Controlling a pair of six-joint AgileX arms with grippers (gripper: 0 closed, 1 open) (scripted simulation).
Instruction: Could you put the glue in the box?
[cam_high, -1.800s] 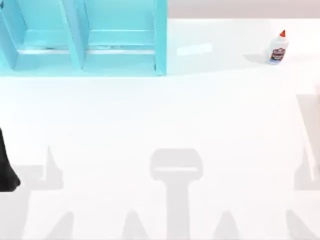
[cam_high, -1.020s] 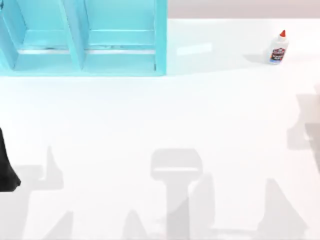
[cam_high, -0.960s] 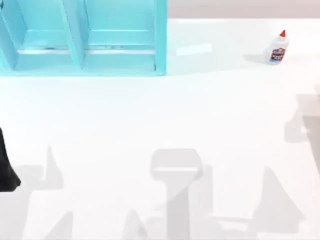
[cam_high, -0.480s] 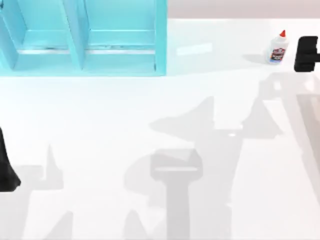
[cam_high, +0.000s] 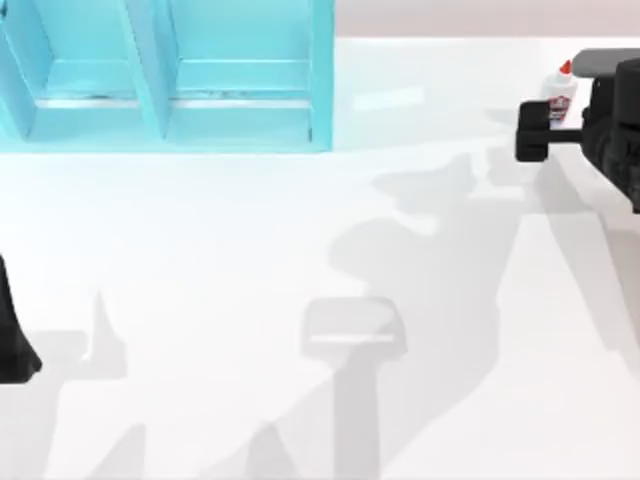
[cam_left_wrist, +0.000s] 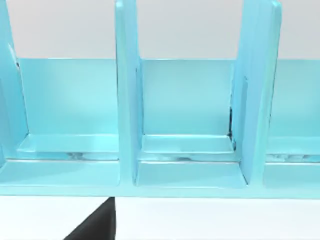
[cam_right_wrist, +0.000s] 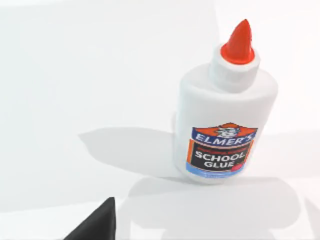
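Top view: the glue (cam_high: 559, 92) stands upright on the white bench (cam_high: 300, 260) at about two o'clock, partly masked by the right hand (cam_high: 560, 108), which is spread wide about it and grips nothing. The teal box (cam_high: 170, 80) sits at eleven o'clock, well apart. The left arm (cam_high: 12, 335) is parked at nine o'clock.

Left wrist view: open box compartments; whether the left hand is spread or closed cannot be told.

Right wrist view: glue (cam_right_wrist: 222, 115) upright, free-standing.

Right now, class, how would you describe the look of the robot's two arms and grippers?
Both are plain matte black, with no visible markings or cables. The right gripper is blocky, on a thick boxy wrist near the glue. The left arm shows as a dark tapering shape.
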